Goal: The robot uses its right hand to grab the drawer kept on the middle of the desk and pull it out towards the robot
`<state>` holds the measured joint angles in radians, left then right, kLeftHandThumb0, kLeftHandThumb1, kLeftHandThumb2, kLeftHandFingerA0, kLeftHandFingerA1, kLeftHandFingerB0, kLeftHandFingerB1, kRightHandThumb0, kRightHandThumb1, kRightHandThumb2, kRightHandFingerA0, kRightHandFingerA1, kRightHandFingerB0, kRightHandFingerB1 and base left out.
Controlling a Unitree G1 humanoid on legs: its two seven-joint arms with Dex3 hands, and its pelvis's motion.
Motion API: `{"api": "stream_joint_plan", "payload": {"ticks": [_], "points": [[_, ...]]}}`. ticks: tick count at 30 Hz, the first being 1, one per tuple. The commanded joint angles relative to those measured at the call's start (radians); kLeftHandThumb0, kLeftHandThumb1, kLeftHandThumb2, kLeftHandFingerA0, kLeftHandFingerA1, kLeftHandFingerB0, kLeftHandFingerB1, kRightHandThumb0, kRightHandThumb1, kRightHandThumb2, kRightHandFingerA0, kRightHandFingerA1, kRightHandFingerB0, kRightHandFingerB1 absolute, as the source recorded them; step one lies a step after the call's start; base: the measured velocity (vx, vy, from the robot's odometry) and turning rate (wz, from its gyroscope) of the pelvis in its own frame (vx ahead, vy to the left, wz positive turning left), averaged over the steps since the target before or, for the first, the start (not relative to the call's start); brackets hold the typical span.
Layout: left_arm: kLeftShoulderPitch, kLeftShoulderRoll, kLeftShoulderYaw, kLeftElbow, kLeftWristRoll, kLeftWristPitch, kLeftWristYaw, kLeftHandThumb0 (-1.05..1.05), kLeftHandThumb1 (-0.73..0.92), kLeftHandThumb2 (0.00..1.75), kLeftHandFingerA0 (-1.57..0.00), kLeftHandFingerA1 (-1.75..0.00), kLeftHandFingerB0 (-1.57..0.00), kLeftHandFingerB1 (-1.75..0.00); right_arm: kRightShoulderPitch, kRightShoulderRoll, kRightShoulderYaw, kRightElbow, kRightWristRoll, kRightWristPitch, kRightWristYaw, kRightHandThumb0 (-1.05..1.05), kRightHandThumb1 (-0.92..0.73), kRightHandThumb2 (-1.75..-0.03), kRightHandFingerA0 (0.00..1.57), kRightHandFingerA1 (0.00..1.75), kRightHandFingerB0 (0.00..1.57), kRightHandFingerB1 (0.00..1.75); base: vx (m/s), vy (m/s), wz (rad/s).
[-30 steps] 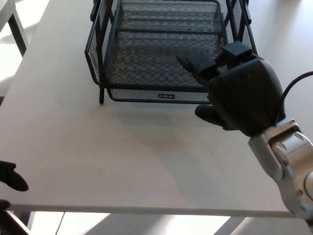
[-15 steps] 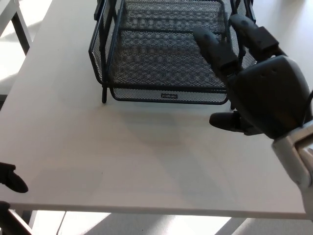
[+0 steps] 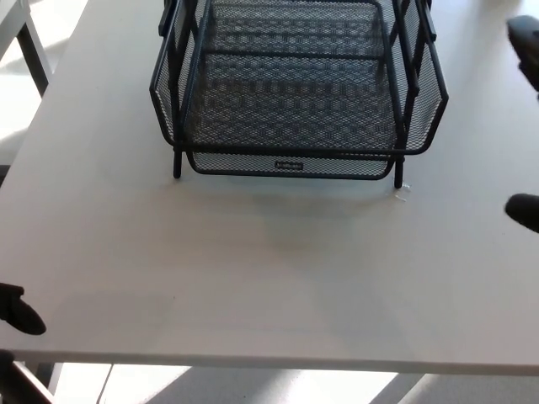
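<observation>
1. Black wire-mesh drawer (image 3: 295, 101) in a thin black rod frame sits mid-desk toward the far edge; small label plate on its near lip, far end cropped by the picture top.
2. White matte desk (image 3: 253, 278), smooth; tiny pale scrap (image 3: 402, 193) lies by the frame's right near leg.
3. Right hand (image 3: 525, 126): only two black tips at the right edge, clear of the drawer, holding nothing; finger spread can't be judged.
4. Left hand (image 3: 18, 310): black tip at the near-left edge, state unreadable.
</observation>
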<state>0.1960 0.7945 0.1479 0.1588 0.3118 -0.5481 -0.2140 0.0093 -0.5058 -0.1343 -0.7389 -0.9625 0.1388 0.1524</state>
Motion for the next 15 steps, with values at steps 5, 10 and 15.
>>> {"api": "stream_joint_plan", "payload": {"ticks": [5, 10, 15], "points": [[0.006, 0.027, 0.015, 0.022, 0.019, -0.033, 0.005, -0.30, 0.55, 0.56, -0.82, -0.89, -0.80, -0.58, 0.262, 0.053, -0.383, -0.040, 0.151, 0.009, -0.017, -0.75, -0.42, -0.77, 0.00, 0.10, 0.00, 0.23, 0.00, 0.000, 0.00], [0.016, 0.029, 0.019, 0.006, 0.020, -0.019, 0.000, -0.29, 0.56, 0.56, -0.81, -0.86, -0.80, -0.56, 0.317, 0.062, -0.484, 0.210, 0.118, -0.007, -0.170, -0.87, -0.48, -0.79, 0.00, 0.08, 0.00, 0.15, 0.00, 0.000, 0.00], [0.010, 0.031, 0.016, 0.013, 0.024, -0.019, -0.002, -0.29, 0.56, 0.56, -0.80, -0.88, -0.79, -0.56, 0.301, 0.027, -0.513, 0.503, 0.156, -0.015, -0.226, -0.92, -0.50, -0.83, 0.00, 0.19, 0.00, 0.22, 0.00, 0.000, 0.00]]}}
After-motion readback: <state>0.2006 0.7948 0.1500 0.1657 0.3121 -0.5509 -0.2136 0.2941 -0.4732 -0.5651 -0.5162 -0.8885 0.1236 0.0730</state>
